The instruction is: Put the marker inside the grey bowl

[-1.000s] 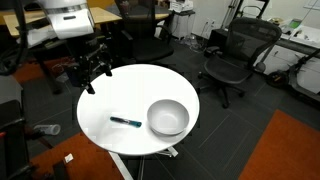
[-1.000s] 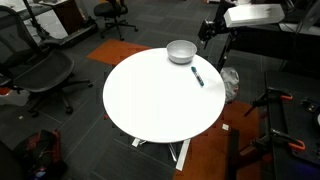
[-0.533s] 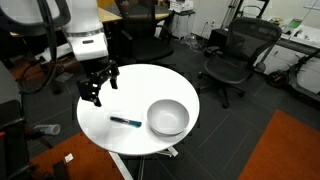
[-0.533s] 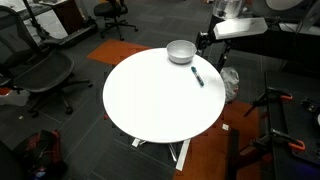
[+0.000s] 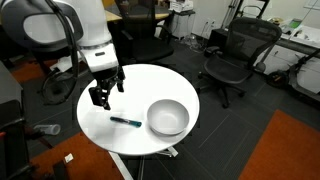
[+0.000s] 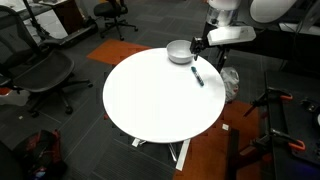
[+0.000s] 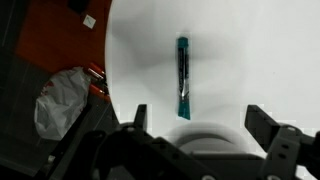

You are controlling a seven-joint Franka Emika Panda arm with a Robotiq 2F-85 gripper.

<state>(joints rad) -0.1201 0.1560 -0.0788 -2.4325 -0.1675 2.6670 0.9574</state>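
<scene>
The step in hand is the approach, with nothing grasped yet: the black two-fingered gripper [image 5: 103, 95] hangs over the round white table [image 5: 140, 82] near its rim; its jaws are spread wide and empty, and the wrist view shows one dark finger [image 7: 138, 118] at each side of the picture. The thin dark marker with a teal-blue end [image 5: 125, 121] lies flat on the tabletop; it is near the gripper but not under it, and just beside the round, light grey, deep bowl [image 5: 168, 118] without touching it. The bowl stands upright, and nothing can be seen inside it. In the wrist view the marker lies lengthwise ahead of the fingers, roughly in line with the gap between them but not within it. The next move, as I judge it, calls for bringing the gripper over the marker's middle; the wrist should keep its present turn so the jaws close across the slim barrel and not along it, and then lower close to the table. An off-centre close could roll the round barrel away.
</scene>
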